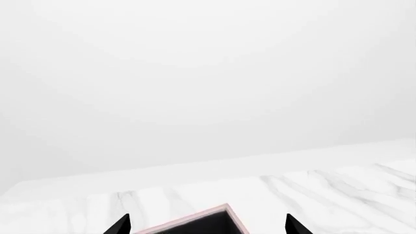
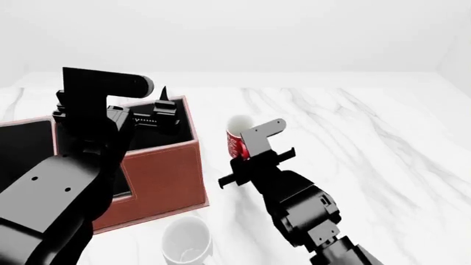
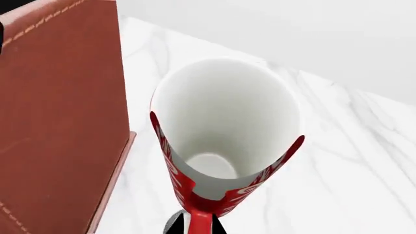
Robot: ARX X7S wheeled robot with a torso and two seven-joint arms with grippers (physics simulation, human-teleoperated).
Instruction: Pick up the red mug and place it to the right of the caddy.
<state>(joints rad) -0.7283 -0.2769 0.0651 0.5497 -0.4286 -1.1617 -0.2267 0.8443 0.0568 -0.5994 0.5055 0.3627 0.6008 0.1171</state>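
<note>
The red mug (image 2: 236, 141) with white markings is held in the air just right of the caddy (image 2: 163, 175), a large reddish-brown box with black-lined compartments. My right gripper (image 2: 249, 160) is at the mug's near side and hides its base. In the right wrist view the mug (image 3: 224, 131) shows from above with its white interior. My right gripper (image 3: 200, 225) is shut on its small red handle, with the caddy wall (image 3: 62, 112) beside it. My left gripper (image 2: 160, 109) hovers over the caddy's far right corner. It is open (image 1: 208, 226), with the caddy corner (image 1: 208, 223) between its fingertips.
A larger plain white mug (image 2: 186, 243) stands in front of the caddy near the table's front edge. The white marble table (image 2: 368, 143) stretches to the right and back. A pale wall lies behind it.
</note>
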